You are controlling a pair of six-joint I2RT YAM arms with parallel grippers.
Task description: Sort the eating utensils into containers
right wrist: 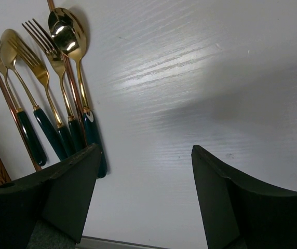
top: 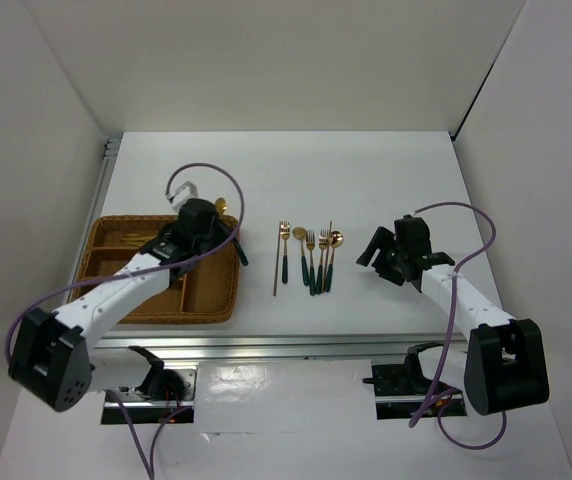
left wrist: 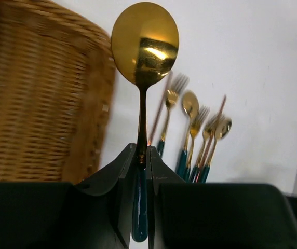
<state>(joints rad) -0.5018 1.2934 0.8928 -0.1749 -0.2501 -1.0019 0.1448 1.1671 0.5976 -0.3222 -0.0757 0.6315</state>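
Observation:
My left gripper [top: 228, 232] is shut on a spoon [top: 221, 207] with a gold head and dark green handle, and holds it over the right edge of the brown wicker tray [top: 116, 222]. In the left wrist view the spoon [left wrist: 144, 41] stands up from the closed gripper [left wrist: 142, 153], with the tray [left wrist: 34, 104] to the left. Several forks and spoons [top: 311, 255] and a thin brown stick [top: 276, 265] lie side by side on the table's middle. My right gripper [top: 381, 250] is open and empty to their right. It is also open in the right wrist view [right wrist: 146, 155].
The white table [top: 366, 170] is walled by white panels at the back and sides. A metal rail [top: 296, 342] runs along its near edge. A second thin brown stick [right wrist: 65, 67] lies among the utensils [right wrist: 44, 93]. What lies inside the tray is mostly hidden by my left arm.

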